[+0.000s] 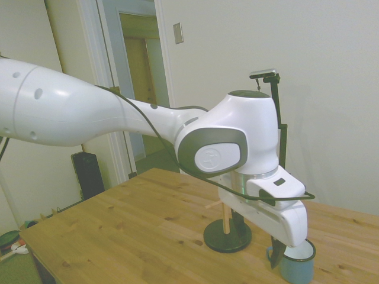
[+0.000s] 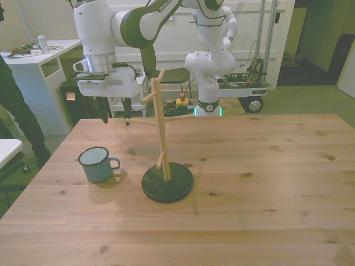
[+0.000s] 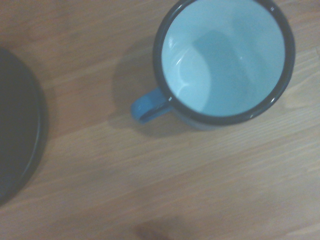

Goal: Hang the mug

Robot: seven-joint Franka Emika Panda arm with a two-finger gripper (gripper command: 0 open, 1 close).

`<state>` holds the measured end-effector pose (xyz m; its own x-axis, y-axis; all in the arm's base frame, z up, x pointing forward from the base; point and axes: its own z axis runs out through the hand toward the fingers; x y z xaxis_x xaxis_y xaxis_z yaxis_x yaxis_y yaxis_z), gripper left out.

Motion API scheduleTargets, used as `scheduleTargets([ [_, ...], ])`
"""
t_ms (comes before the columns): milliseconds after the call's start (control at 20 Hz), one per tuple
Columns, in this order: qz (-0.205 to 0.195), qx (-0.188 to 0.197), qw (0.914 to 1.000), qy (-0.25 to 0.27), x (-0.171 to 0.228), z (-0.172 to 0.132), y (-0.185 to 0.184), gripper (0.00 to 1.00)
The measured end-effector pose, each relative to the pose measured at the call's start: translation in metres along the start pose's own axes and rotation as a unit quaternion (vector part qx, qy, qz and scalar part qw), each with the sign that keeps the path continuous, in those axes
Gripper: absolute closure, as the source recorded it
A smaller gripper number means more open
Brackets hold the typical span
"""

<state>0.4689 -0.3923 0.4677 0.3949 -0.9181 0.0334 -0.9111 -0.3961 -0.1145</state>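
Observation:
The small blue enamel mug stands upright on the wooden table, its loop handle turned toward the rack. The wooden peg rack rises from a round dark base just to the front view's right of the mug. My gripper hangs open above and slightly behind the mug, holding nothing. From the side, one dark finger comes down close to the mug at its handle side. Looking straight down, the wrist view shows the mug's white interior, the handle and the edge of the rack base.
A person in dark clothes stands at the front view's left edge beside a white desk. Behind the table, on the floor, is a wheeled cart with equipment. Several rack pegs stick out toward my gripper.

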Motion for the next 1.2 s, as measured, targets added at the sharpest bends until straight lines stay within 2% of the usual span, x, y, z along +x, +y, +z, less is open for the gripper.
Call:
scheduleTargets([
  [350,0.016,-0.002,0.9999,0.003,0.044,-0.003,-0.015,0.00],
  [700,0.019,-0.021,0.9996,0.008,0.083,0.001,-0.024,0.00],
  [1000,0.005,-0.033,0.9994,0.009,0.100,0.006,-0.041,0.00],
  [1200,-0.019,-0.054,0.9983,0.010,0.103,0.013,-0.059,0.00],
])
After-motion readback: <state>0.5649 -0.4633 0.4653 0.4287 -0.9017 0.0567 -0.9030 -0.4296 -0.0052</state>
